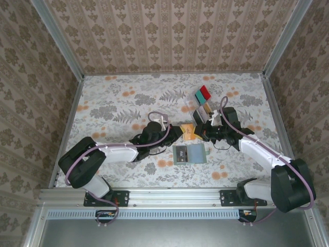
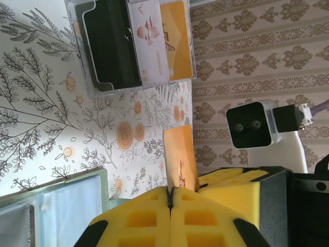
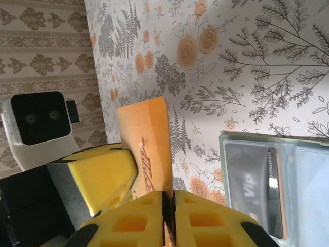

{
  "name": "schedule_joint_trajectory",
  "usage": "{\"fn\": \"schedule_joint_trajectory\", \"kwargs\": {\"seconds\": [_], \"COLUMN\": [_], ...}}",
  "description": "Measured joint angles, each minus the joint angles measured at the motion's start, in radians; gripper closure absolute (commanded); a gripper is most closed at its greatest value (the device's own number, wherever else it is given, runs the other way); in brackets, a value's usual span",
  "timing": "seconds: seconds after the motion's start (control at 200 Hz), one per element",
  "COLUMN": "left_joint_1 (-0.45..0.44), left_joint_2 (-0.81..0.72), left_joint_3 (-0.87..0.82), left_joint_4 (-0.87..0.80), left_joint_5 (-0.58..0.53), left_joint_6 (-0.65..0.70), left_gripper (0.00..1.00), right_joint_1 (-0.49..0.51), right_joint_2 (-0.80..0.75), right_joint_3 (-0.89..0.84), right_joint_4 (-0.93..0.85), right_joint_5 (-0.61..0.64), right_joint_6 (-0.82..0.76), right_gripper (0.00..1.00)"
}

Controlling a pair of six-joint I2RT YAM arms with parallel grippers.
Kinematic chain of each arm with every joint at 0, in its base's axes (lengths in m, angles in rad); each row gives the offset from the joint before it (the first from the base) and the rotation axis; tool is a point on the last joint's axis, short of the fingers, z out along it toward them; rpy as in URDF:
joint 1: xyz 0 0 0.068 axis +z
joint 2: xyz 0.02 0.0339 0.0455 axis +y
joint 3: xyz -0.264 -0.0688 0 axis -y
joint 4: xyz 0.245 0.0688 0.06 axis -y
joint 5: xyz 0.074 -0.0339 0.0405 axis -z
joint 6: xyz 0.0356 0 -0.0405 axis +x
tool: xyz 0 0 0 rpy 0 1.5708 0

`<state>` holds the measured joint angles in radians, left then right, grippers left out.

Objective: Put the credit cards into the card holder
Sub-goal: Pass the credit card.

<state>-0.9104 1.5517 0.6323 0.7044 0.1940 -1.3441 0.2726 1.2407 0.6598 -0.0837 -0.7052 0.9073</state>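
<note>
Yellow pads (image 2: 139, 221) pinch orange credit card (image 2: 180, 159); floral tabletop (image 2: 51, 103), damask-papered walls (image 2: 247, 51).

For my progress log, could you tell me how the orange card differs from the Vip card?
The orange card is gripped by the left tool and right tool; the Vip card lies flat in the open card holder. The orange card is orange; the Vip card dark grey. Both are thin printed rectangles.

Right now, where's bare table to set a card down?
Free: far-left stretch, from the left wall to the tray; near patch right of the card holder. Crowded: centre, where left gripper and right gripper both pinch the orange card beyond the card holder.
</note>
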Motion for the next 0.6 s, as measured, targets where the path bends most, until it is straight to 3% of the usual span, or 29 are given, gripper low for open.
{"fn": "schedule_joint_trajectory", "kwargs": {"seconds": [0.24,0.6], "left_joint_1": [-0.016,-0.119], "left_joint_2": [-0.025,-0.075], "left_joint_3": [-0.002,0.029], "left_joint_4": [-0.076,-0.386], "left_joint_5": [-0.033,-0.149], "left_joint_6": [0.014,0.135], "left_gripper": [1.0,1.0], "right_joint_1": [0.0,0.019], "right_joint_2": [0.0,0.032], "right_joint_3": [0.0,-0.003], "right_joint_4": [-0.097,-0.216], "right_joint_5": [0.056,0.14], "right_joint_6": [-0.069,-0.161], "right_gripper": [0.74,0.77]}}
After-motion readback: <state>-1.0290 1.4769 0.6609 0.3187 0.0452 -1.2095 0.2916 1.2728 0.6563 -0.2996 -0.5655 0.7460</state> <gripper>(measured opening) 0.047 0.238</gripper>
